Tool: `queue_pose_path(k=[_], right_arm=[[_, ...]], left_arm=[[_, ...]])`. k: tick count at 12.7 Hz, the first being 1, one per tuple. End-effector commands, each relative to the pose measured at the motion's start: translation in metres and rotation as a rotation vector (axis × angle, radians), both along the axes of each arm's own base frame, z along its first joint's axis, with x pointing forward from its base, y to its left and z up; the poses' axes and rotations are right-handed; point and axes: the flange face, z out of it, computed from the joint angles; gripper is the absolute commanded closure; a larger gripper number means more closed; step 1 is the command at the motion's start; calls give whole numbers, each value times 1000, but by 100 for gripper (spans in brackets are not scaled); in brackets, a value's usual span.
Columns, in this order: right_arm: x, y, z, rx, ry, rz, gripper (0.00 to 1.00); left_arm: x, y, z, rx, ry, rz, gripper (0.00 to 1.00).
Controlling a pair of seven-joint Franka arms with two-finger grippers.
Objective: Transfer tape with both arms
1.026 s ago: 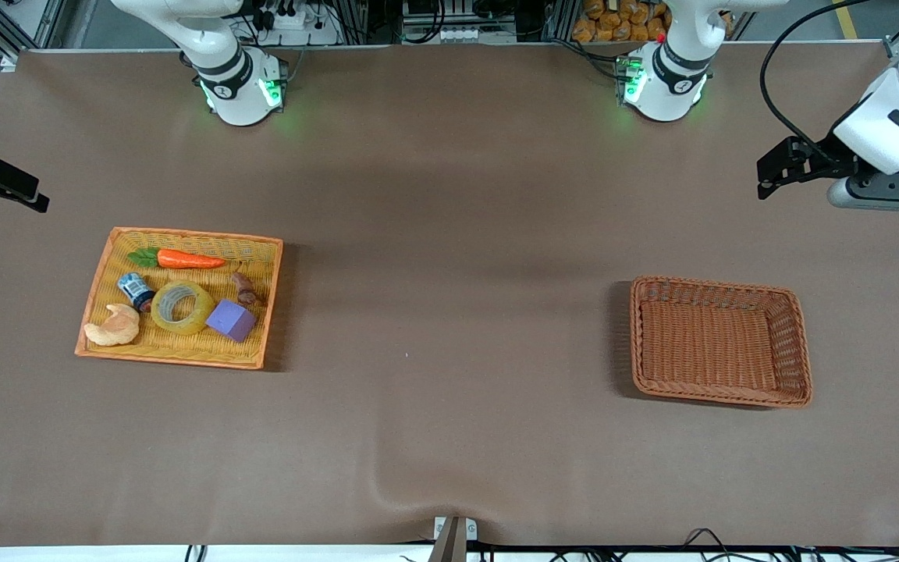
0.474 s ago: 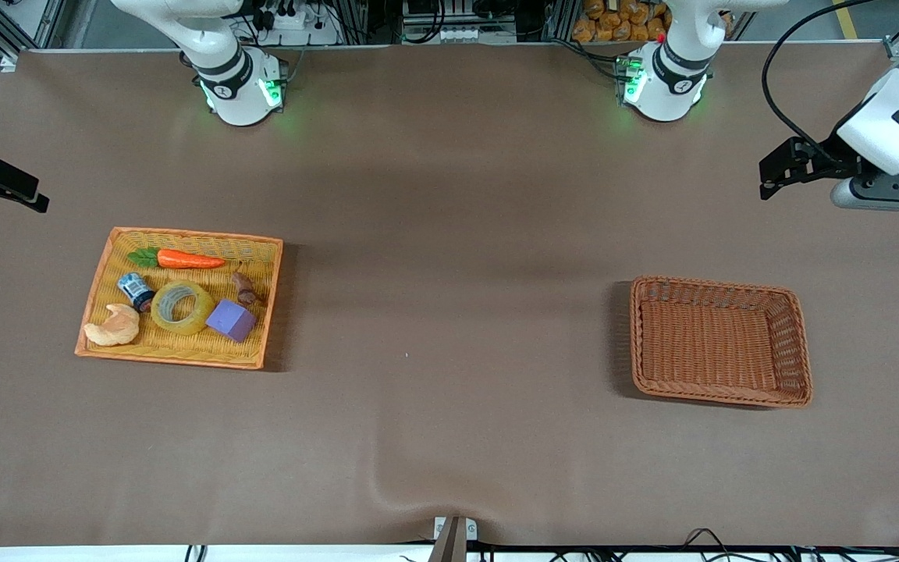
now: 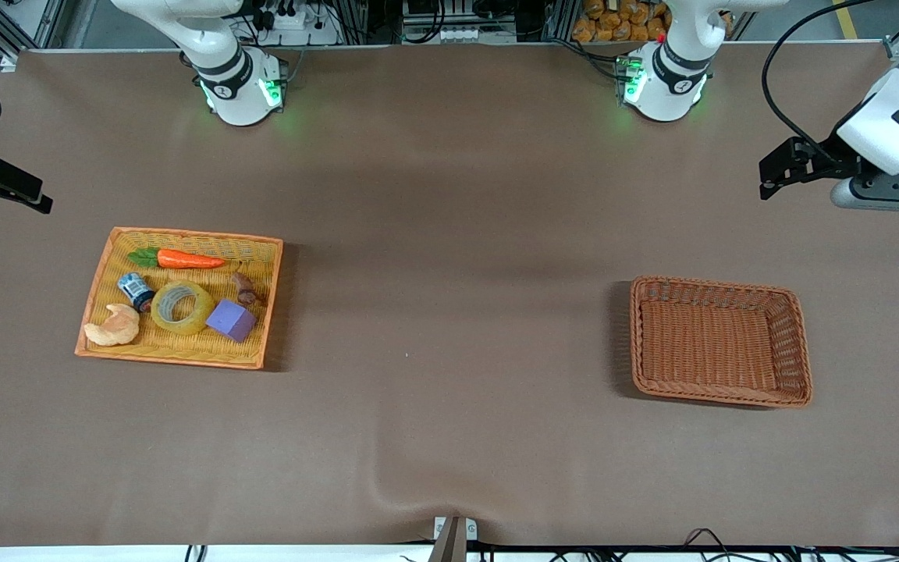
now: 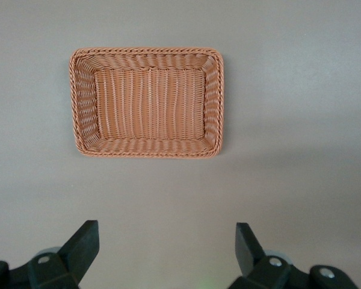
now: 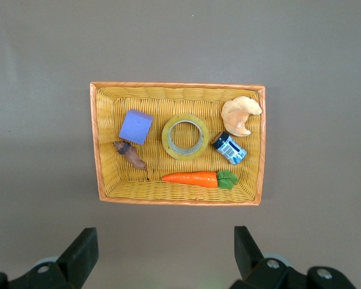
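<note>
Nothing is moved yet — the tape (image 3: 182, 307) lies in the yellow tray (image 3: 261, 306), cube (image 3: 231, 320) at its four o'clock. The left gripper (image 4: 167, 253) and right gripper (image 5: 166, 254) are held wide open, empty — the brown basket (image 3: 802, 355) is unfilled.

My table (image 3: 449, 234) is covered edge to edge in a brown sheet, which fills nearly the whole front view. Two things lie straight on it. A yellow tray (image 3: 270, 304) with an orange rim sits at middle left of that frame, toward my right arm's end. A brown basket (image 3: 799, 343) sits at middle right, toward my left arm's end, well apart from the tray. My two bases (image 3: 240, 94) stand along the sheet's top edge. At bottom centre the sheet lifts into a low wrinkle (image 3: 418, 480), just above a small metal bracket (image 3: 453, 531) at the table's edge.
</note>
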Motion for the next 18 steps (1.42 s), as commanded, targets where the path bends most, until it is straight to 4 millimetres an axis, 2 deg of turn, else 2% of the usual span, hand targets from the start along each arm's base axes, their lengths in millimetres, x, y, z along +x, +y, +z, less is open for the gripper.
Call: queue_pose_path(k=[1, 2, 4, 6, 8, 11, 12, 13, 14, 18], right_arm=[[4, 6, -24, 17, 3, -3, 0], [6, 12, -33, 16, 1, 7, 0], [8, 17, -76, 19, 6, 23, 0], [11, 42, -100, 18, 17, 70, 0], [13, 41, -149, 19, -30, 167, 0], [6, 33, -217, 15, -42, 186, 0], [3, 35, -244, 17, -21, 211, 0], [0, 34, -270, 16, -18, 225, 0], [-2, 35, -289, 15, -19, 252, 0], [-4, 29, -336, 22, -7, 416, 0]], left_arm=[[-4, 0, 6, -12, 4, -18, 0], [-3, 1, 5, -12, 6, -16, 0], [-2, 4, 3, -15, 9, -2, 0], [1, 12, 1, -23, 15, 11, 0], [1, 8, -1, -19, 18, 7, 0], [1, 2, -2, -17, 19, -1, 0], [10, -1, -19, -15, 49, -5, 0], [16, 2, -23, -20, 55, -3, 0], [19, 6, -22, -23, 51, 0, 0], [24, 2, -30, -19, 61, 6, 0]])
